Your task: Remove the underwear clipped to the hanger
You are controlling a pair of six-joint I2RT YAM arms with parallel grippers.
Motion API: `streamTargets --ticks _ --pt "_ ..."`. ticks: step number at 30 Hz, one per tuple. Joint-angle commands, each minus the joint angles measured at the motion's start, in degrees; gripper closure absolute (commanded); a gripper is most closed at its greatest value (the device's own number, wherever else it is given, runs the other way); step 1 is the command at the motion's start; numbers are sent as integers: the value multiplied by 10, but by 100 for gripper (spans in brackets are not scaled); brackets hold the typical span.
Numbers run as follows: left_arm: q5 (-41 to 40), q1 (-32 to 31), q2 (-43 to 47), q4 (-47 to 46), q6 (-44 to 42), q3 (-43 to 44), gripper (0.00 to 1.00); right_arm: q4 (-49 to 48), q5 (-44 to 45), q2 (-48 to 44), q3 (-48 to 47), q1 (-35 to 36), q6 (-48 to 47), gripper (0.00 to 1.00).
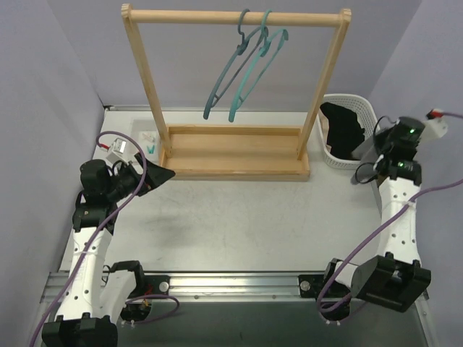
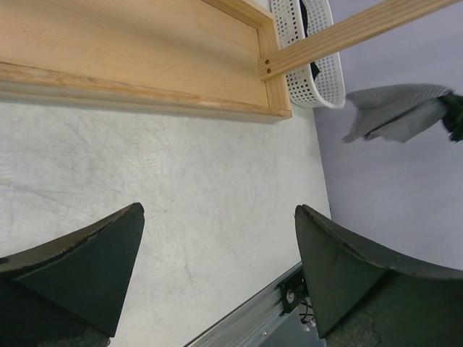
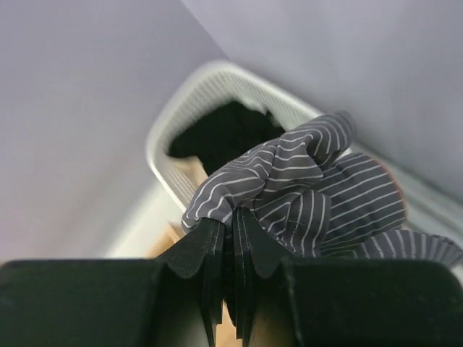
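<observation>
Right wrist: grey striped underwear (image 3: pixel 304 188) pinched between right gripper (image 3: pixel 230 231) fingers

Inventory by count:

- Robot arms: two, a left arm (image 1: pixel 90 246) and a right arm (image 1: pixel 398 210).
- Grippers: two, the left gripper (image 2: pixel 217 217) and the right gripper (image 3: pixel 231 224), each with two fingers.
- Purple cables: two, a left cable (image 1: pixel 134 144) and a right cable (image 1: pixel 362 249).
- Wooden rack (image 1: pixel 181 16): one.
- Hangers: two countable by their hooks on the rail, a blue-grey hanger (image 1: pixel 221 87) and a teal hanger (image 1: pixel 249 79). They overlap.
- White basket (image 1: pixel 334 159): one.
- Underwear: two pairs, a black pair (image 1: pixel 343 130) and a grey striped pair (image 3: pixel 311 188).
- Small white-and-teal items (image 1: pixel 150 142): too small to count.
- Table (image 1: pixel 239 217): one.
</observation>
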State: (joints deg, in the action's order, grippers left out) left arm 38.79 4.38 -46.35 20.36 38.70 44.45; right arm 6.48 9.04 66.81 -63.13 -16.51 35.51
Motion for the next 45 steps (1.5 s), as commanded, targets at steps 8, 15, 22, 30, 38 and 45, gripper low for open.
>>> streamTargets --ticks 8,15,22,30,38,45 --pt "22 -6 -4 -30 -10 22 6 -91 -134 285 -291 -41 6 100" --pt "23 -8 -9 -50 -14 6 6 -99 -132 442 -392 -36 -25 100" --pt "40 -7 -14 -86 -2 -12 6 -120 -162 474 -382 -23 -34 26" --pt "68 -8 -7 -111 13 -12 6 -115 -156 286 -263 -22 -37 0" --pt "105 -19 -2 -163 44 -31 6 -86 -252 -13 -14 28 -49 0" --pt "121 -25 10 -163 52 -37 6 -4 -341 -242 98 90 -54 0"
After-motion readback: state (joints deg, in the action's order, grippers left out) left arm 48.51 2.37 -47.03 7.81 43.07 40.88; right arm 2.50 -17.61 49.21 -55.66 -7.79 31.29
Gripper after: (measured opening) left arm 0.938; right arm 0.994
